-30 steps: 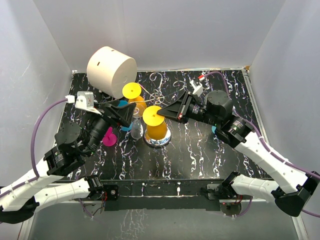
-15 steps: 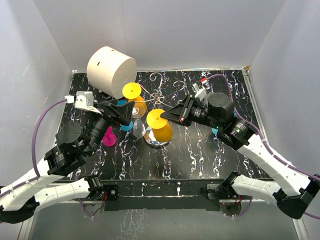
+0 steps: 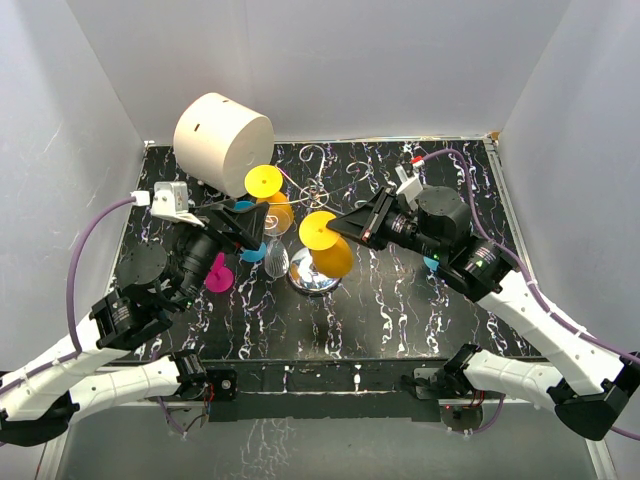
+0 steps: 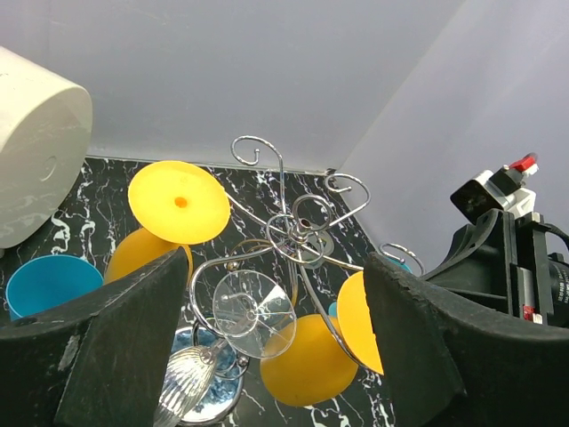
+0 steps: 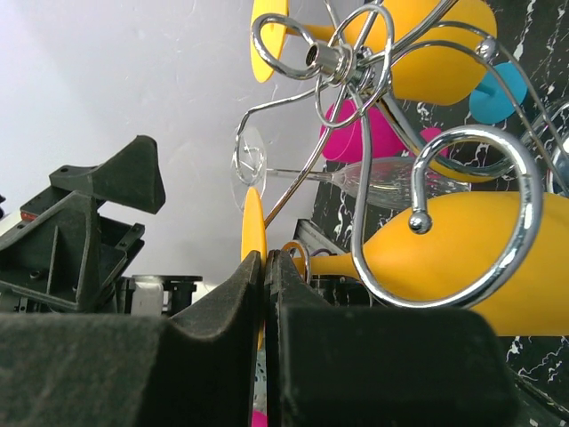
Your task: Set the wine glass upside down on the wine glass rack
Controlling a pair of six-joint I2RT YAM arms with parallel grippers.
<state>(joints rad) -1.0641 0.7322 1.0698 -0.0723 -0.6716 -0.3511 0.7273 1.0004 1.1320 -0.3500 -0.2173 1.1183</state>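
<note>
The wine glass rack (image 3: 318,190) is a silver wire stand with curled arms on a chrome base (image 3: 312,284). My right gripper (image 3: 336,226) is shut on the flat foot (image 5: 252,213) of a yellow wine glass (image 3: 334,258). It holds the glass tilted, bowl low, against the rack just above the base. In the right wrist view the bowl (image 5: 462,258) lies behind a curled arm (image 5: 498,213). My left gripper (image 3: 262,226) is open and empty to the left of the rack (image 4: 298,227), with a clear glass (image 4: 255,313) hanging in front of it.
A second yellow glass (image 3: 268,190) and the clear glass (image 3: 275,262) hang upside down on the rack. A pink glass (image 3: 217,273) and a blue glass (image 3: 252,252) sit at the left. A big cream cylinder (image 3: 222,137) stands at the back left.
My right gripper has drawn back slightly to the right and lowered the yellow glass, tilting it more. The left arm has not moved.
</note>
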